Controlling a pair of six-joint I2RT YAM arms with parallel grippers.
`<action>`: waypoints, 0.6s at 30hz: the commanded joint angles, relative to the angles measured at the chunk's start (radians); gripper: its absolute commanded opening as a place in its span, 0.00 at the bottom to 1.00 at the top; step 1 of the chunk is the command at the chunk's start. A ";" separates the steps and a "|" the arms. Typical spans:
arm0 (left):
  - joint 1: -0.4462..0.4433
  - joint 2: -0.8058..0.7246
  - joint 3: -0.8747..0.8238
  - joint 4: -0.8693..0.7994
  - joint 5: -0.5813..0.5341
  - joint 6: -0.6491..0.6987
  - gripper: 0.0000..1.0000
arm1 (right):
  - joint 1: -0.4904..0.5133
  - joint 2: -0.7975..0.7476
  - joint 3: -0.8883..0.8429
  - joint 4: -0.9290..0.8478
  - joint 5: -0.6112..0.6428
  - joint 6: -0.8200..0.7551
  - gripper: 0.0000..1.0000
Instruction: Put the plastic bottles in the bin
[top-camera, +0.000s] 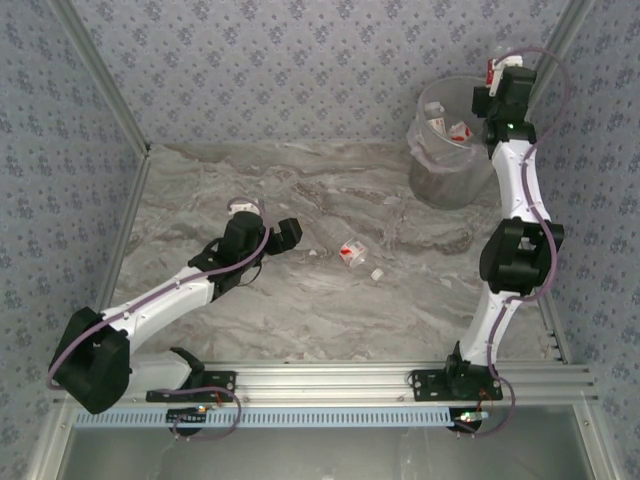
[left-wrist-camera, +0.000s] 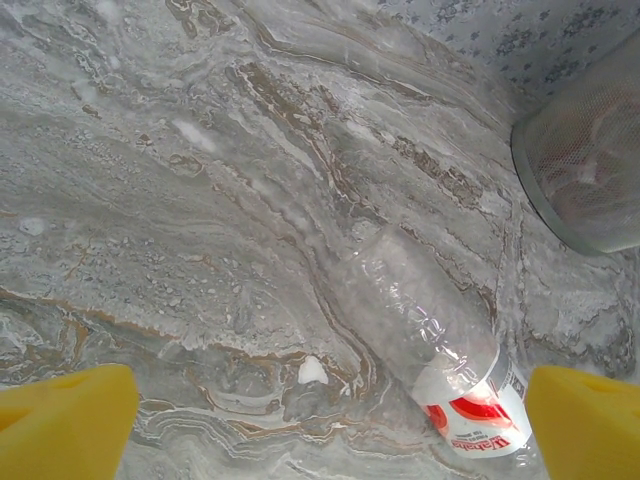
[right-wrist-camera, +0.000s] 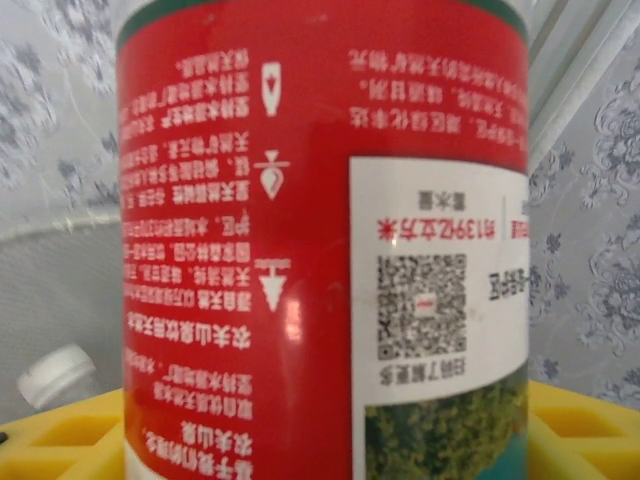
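Observation:
A clear bottle (top-camera: 340, 245) with a red and white label lies on its side mid-table. In the left wrist view this bottle (left-wrist-camera: 440, 340) lies between my yellow fingertips (left-wrist-camera: 70, 420), nearer the right one. My left gripper (top-camera: 290, 233) (left-wrist-camera: 320, 425) is open, just left of it. The bin (top-camera: 450, 140) stands at the far right with bottles (top-camera: 460, 130) inside. My right gripper (top-camera: 497, 85) is opening around a red-labelled bottle (top-camera: 492, 72) (right-wrist-camera: 320, 240), held high at the bin's far right rim. The label fills most of the right wrist view.
A small white cap (top-camera: 377, 273) lies right of the lying bottle, and a white scrap (left-wrist-camera: 312, 370) left of it. The bin wall (left-wrist-camera: 590, 160) shows at upper right. A white-capped bottle (right-wrist-camera: 55, 375) sits below the right gripper.

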 joint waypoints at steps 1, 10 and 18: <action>-0.007 -0.029 0.024 -0.008 -0.025 0.020 0.99 | 0.007 0.023 0.056 -0.081 0.006 -0.069 0.77; -0.007 -0.022 0.030 -0.012 -0.027 0.025 0.99 | 0.030 -0.017 0.089 -0.143 0.059 0.014 0.90; -0.006 -0.005 0.043 -0.043 -0.032 0.011 0.99 | 0.110 -0.172 -0.014 -0.176 0.023 0.167 1.00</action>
